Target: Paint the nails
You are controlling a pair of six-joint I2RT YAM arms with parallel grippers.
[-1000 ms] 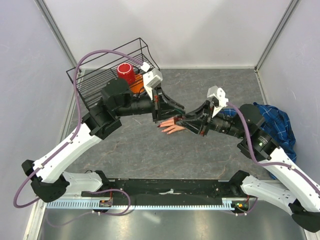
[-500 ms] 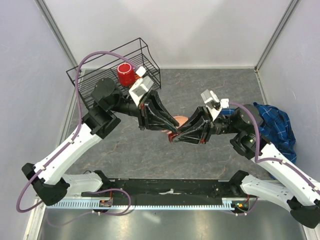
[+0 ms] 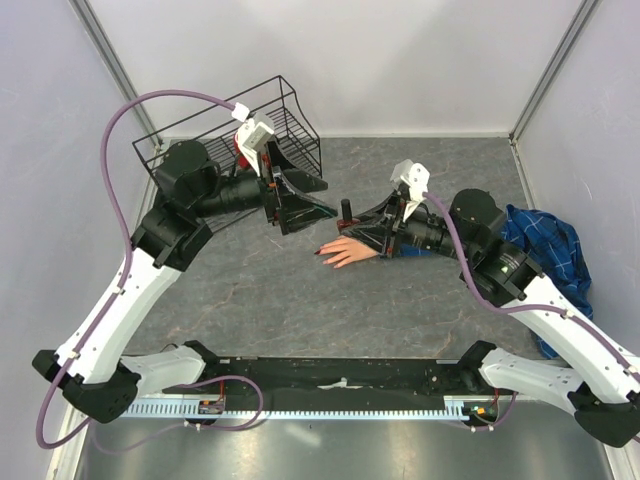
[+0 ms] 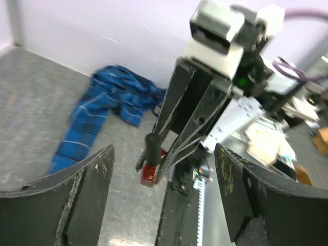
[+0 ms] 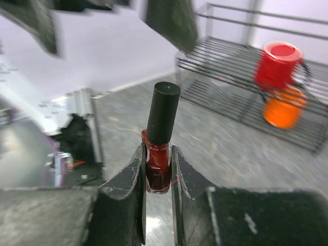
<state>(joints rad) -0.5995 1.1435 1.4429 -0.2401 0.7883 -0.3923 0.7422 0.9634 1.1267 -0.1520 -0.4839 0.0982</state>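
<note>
A peach fake hand (image 3: pixel 348 251) lies flat on the grey floor, fingers pointing left. Its nails (image 3: pixel 321 250) are tiny, one dark and the others pale pink, too small to read well. Just above the hand, my right gripper (image 3: pixel 350 226) (image 5: pixel 157 171) is shut on a small dark red polish bottle (image 3: pixel 347 214) (image 5: pixel 158 166) (image 4: pixel 150 166). The bottle stands upright with its black cap (image 5: pixel 163 113) on. My left gripper (image 3: pixel 322 199) (image 4: pixel 164 192) is open and empty, a short way left of the bottle and facing it.
A black wire basket (image 3: pixel 205 150) (image 5: pixel 225 72) stands at the back left, holding a red cup (image 5: pixel 280 64) and an orange object (image 5: pixel 280 111). Blue plaid cloth (image 3: pixel 553 252) (image 4: pixel 115 105) lies bunched at the right, behind my right arm.
My left gripper opened wide and drew back left toward the basket, away from the bottle's cap. My right gripper kept the bottle and barely moved; the fake hand is uncovered now.
</note>
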